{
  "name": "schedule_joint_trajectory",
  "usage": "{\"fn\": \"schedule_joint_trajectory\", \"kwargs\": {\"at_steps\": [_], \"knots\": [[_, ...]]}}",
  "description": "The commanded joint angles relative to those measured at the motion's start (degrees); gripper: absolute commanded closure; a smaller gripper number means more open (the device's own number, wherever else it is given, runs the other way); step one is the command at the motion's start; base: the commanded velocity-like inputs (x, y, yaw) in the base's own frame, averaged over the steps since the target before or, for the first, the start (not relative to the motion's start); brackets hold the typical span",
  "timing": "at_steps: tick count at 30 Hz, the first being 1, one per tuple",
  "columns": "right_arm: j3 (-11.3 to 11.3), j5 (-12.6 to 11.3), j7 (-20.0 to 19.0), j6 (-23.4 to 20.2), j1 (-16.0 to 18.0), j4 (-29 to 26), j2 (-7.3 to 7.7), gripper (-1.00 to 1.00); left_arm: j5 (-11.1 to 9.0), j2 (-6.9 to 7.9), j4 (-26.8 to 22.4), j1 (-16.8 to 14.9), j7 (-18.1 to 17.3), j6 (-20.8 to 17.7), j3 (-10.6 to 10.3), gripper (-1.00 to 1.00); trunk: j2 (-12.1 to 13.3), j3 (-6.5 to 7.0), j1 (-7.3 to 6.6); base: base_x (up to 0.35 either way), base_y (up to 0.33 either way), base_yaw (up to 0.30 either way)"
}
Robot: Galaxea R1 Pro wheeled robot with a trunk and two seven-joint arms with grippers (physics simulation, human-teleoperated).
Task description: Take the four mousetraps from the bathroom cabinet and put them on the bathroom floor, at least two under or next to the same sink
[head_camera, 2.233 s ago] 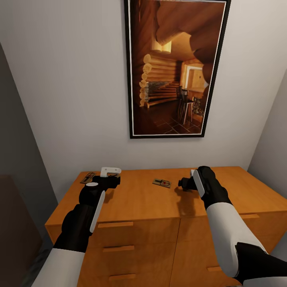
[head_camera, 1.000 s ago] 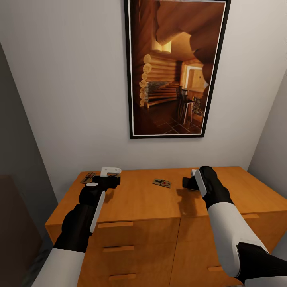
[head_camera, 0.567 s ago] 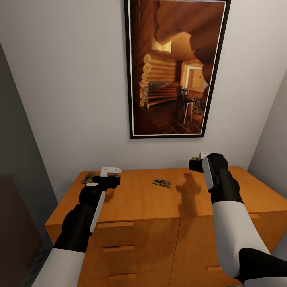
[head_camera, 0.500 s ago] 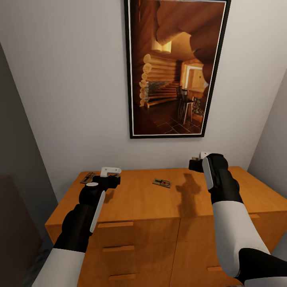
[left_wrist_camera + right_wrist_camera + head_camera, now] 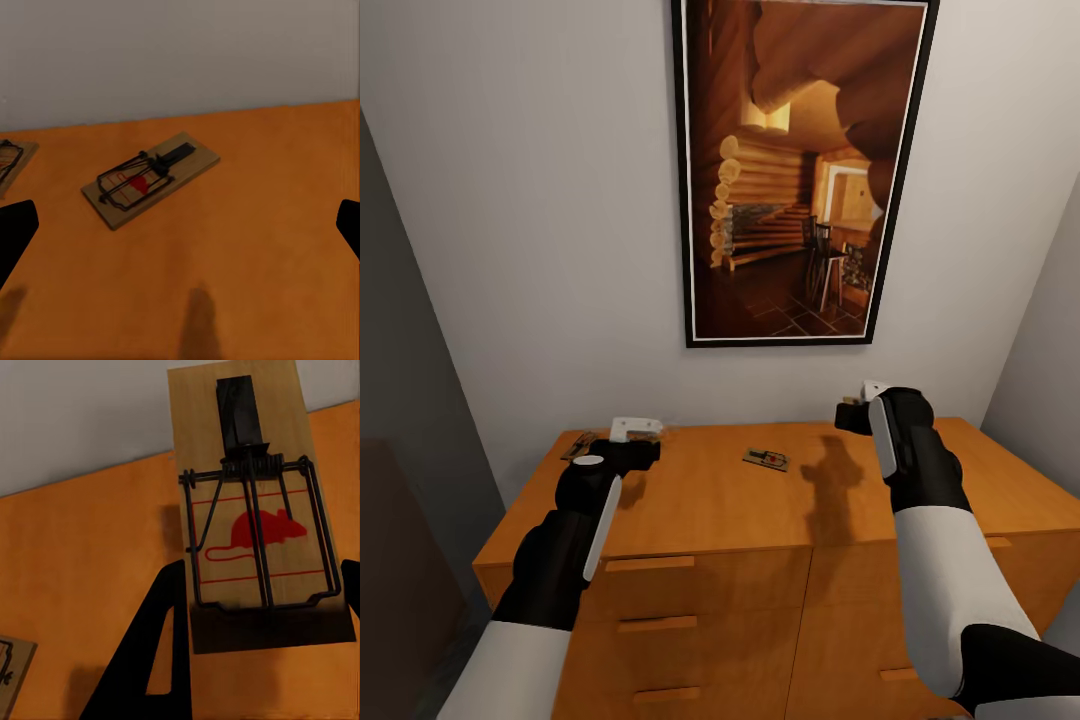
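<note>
Head view high above cabinet; wrist views close over it.

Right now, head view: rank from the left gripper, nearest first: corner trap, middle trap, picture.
1. Corner trap: on the cabinet, just beside the left gripper, toward the wall-side left corner.
2. Middle trap: mid-top, toward the right arm.
3. Picture: on the wall, above.

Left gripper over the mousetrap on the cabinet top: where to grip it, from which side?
Come straight down on the mousetrap and pinch its two long wooden edges near the bare end, clear of the spring bar. It lies flat and skewed on the cabinet, so rotate the open left gripper to match.
</note>
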State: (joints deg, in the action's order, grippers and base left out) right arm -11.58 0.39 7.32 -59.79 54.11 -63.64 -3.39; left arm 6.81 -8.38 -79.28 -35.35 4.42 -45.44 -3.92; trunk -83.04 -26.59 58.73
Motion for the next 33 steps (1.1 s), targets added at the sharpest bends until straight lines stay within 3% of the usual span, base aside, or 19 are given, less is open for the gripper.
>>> {"fn": "schedule_joint_trajectory", "kwargs": {"at_steps": [1,6,9,19,33], "knots": [[-0.1,0.0,0.3,-0.2,0.1,0.3,0.28,1.00,0.0,0.33,-0.4,-0.4,-0.3,-0.6,0.3,-1.00,0.0,-0.07,0.00,0.000,0.000,0.000],[-0.1,0.3,0.4,-0.2,0.2,1.9,1.90,1.00,-1.3,1.96,-1.3,-0.8,-0.6,-2.2,1.9,-1.00,0.0,-0.07,0.00,0.000,0.000,0.000],[0.0,1.2,0.6,-0.2,0.2,1.9,1.04,1.00,-1.0,2.93,-0.8,0.1,0.3,-2.4,0.9,-1.00,0.0,-0.07,0.00,0.000,0.000,0.000],[0.2,5.3,0.5,-0.2,-0.2,-0.7,1.65,1.00,1.2,-0.23,-0.4,0.7,0.8,-5.2,-1.4,-1.00,0.0,-0.07,0.00,0.000,0.000,0.000],[0.2,5.8,0.5,-0.2,-0.2,-0.9,1.80,1.00,1.3,-0.35,-1.5,0.7,0.9,-8.0,-1.4,-1.00,0.0,-0.07,0.00,0.000,0.000,-0.043]]}}
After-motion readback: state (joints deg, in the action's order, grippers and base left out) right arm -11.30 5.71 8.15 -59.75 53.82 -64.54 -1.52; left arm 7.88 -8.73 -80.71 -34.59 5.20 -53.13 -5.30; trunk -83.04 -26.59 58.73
